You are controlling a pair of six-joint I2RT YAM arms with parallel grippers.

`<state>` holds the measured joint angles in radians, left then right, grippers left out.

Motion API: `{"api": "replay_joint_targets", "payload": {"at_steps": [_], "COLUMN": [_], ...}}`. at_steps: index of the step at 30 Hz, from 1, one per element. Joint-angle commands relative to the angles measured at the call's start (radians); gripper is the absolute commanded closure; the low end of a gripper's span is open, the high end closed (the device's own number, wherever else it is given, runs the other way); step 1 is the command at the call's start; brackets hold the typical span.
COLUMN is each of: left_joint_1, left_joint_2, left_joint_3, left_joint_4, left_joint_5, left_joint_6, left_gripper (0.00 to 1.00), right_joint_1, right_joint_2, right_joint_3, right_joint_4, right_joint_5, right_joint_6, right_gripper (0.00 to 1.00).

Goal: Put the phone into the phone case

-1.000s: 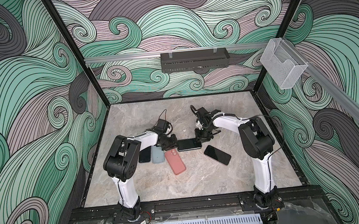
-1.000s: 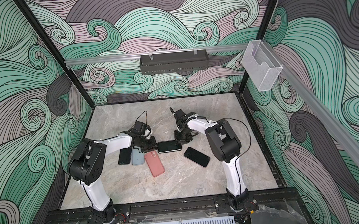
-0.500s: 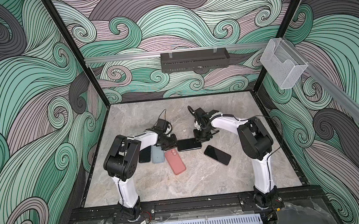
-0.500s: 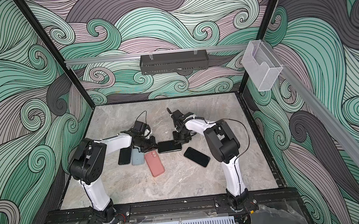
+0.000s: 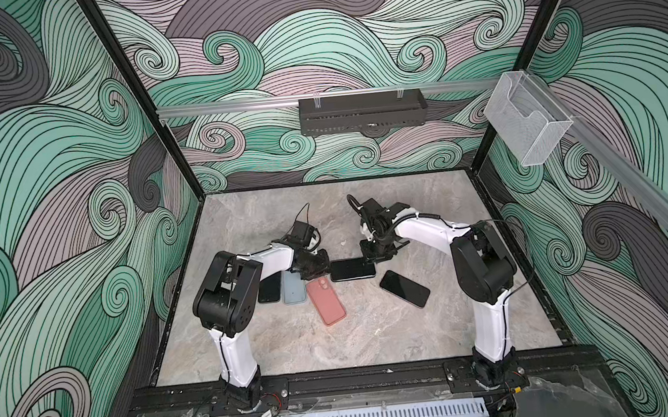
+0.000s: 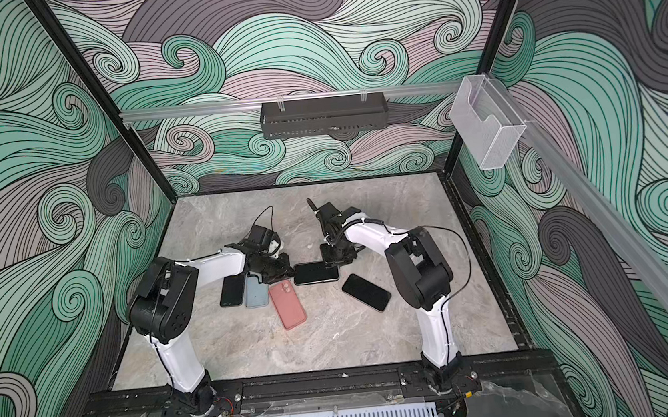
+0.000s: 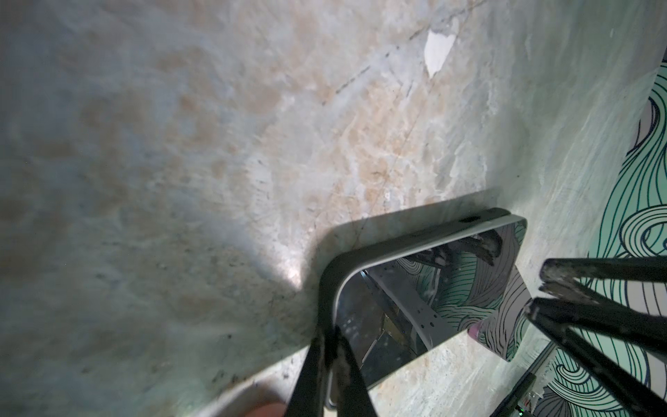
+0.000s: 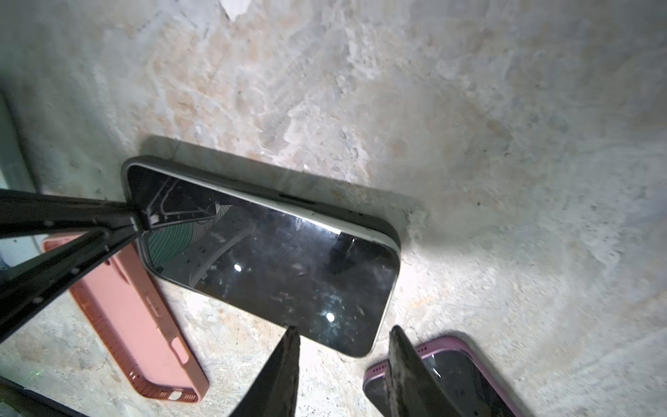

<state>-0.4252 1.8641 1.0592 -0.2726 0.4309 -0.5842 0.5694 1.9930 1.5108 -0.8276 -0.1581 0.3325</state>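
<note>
Phone point(image 5: 353, 269) and grey phone case point(image 8: 260, 187) were seen together, laid flat and screen up on the marble tabletop point(image 5: 378, 339), just beyond the camera-cutout end of the salmon-pink case point(image 5: 326, 302). Whether they touched it could not be told. The phone was set within the phone case, yet in the right wrist view a pale strip of its side was shown above the grey rim along one long edge, so it did not appear fully seated there.

The left hand point(image 5: 327, 266) was closed narrowly on the rim of the phone case, at the short end nearest the salmon-pink case. In the left wrist view one of its fingers point(image 7: 312, 364) was placed outside the rim and the other on the screen side.

The right hand point(image 5: 372, 258) was held at the short end farthest from the salmon-pink case. Its fingers point(image 8: 288, 361) were parted by a moderate gap, and nothing was gripped between them.

A blue-grey case point(image 5: 293, 290) was laid just beside the salmon-pink case, on the side toward the left arm. A black phone point(image 5: 269, 289) was seen just past that, partly covered by the arm. On the opposite side of the salmon-pink case, apart from it, a second phone in a purple case point(image 5: 404, 288) was laid at a slant.
</note>
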Motion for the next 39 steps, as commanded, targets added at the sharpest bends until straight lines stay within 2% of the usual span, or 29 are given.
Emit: {"api": "replay_joint_targets", "payload": {"at_steps": [1,8,11,19,28,39], "left_joint_1": [-0.012,-0.012,-0.013,-0.012,-0.012,-0.012], "left_joint_2": [0.04,0.034,0.034,0.036,0.032,0.031], "left_joint_3": [-0.003,-0.002,0.0,-0.002,-0.004,-0.002], "left_joint_4": [-0.022,-0.031,-0.032,-0.031,-0.033,-0.033], "left_joint_5": [-0.01,-0.015,-0.015,-0.016,-0.019,-0.02], "left_joint_6": [0.014,0.015,0.015,0.014,0.015,0.012], "left_gripper": [0.9,0.9,0.9,0.9,0.9,0.9], "right_joint_1": [0.004,0.004,0.004,0.004,0.004,0.003], "right_joint_2": [-0.03,-0.025,-0.025,-0.016,0.006,-0.04], "right_joint_3": [-0.004,-0.036,-0.043,-0.078,-0.11,-0.113], "right_joint_4": [-0.046,-0.052,-0.046,-0.009,0.019,0.025], "right_joint_5": [0.05,0.09,0.097,0.055,0.041,0.047], "right_joint_6": [-0.015,-0.017,-0.016,-0.013,-0.007,-0.006], "right_gripper": [0.6,0.72,0.75,0.76,0.81,0.78]}}
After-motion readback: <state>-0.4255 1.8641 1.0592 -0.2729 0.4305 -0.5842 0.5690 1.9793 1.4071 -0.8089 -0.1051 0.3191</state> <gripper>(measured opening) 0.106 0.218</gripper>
